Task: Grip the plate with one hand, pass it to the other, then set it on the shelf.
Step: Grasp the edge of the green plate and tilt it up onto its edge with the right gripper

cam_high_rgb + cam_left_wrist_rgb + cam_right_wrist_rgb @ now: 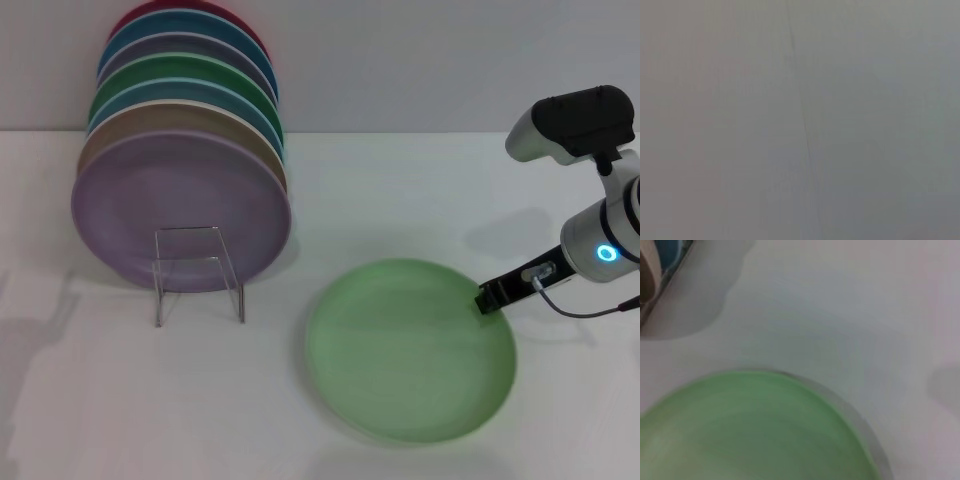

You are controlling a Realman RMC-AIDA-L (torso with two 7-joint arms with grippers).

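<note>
The pale mint-green plate (pixel 410 350) lies on the white table, right of centre. It also fills the lower part of the right wrist view (pixel 750 432). My right gripper (pixel 492 297), black and slim on the arm with the cyan ring (pixel 606 253), reaches in from the right and its tip meets the plate's right rim. The metal wire shelf (pixel 198 272) stands at the left, in front of a leaning row of plates. My left gripper is out of view; the left wrist view shows only a plain grey surface.
Several coloured plates lean in a row at the back left, a lavender-purple one (pixel 180 210) in front and a darker green one (pixel 185 75) further back. Their edge shows in the right wrist view (pixel 660 260). White table (pixel 400 190) lies around the plate.
</note>
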